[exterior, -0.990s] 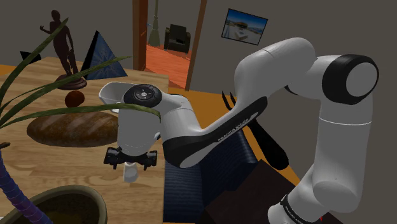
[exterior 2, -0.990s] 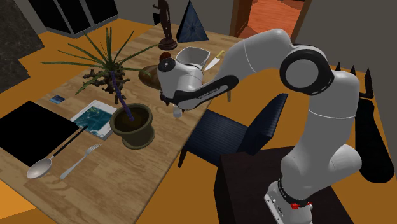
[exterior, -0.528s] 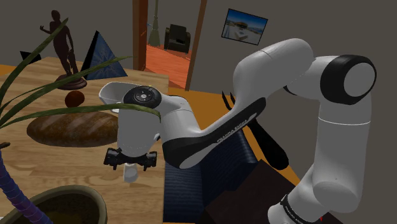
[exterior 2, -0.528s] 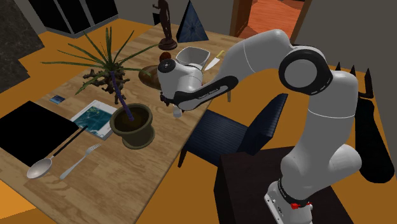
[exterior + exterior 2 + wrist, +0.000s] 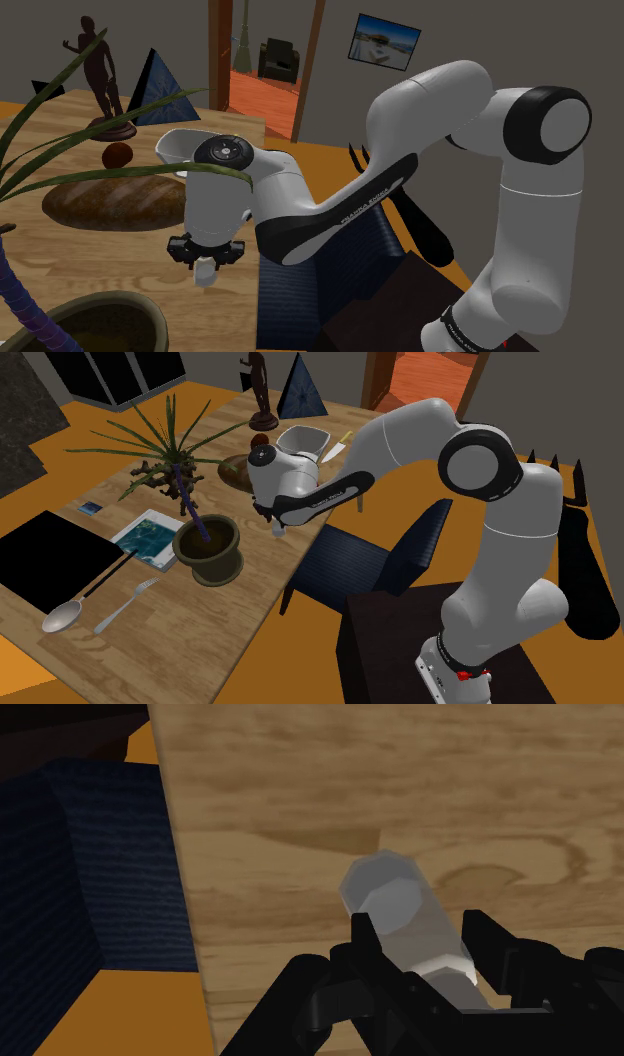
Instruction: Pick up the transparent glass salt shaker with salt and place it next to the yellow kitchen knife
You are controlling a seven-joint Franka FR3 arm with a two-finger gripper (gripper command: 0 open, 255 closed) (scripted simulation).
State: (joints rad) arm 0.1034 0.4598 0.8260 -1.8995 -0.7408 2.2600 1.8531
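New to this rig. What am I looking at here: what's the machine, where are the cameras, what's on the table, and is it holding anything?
These are simulator renders of a white robot arm on a dark box stand beside a wooden table.

The shoulder view looks from beside the stand. The second exterior view looks down from higher and farther off. The wrist view looks from the hand along the jaws.

On the table are a potted plant, a spoon, a fork, a loaf of bread, a white bowl, a statuette and a dark pyramid. A yellow-handled knife lies beside the bowl.

The jaws are shut on a clear salt shaker near the table edge, by a blue chair. I cannot tell whether it has left the table.
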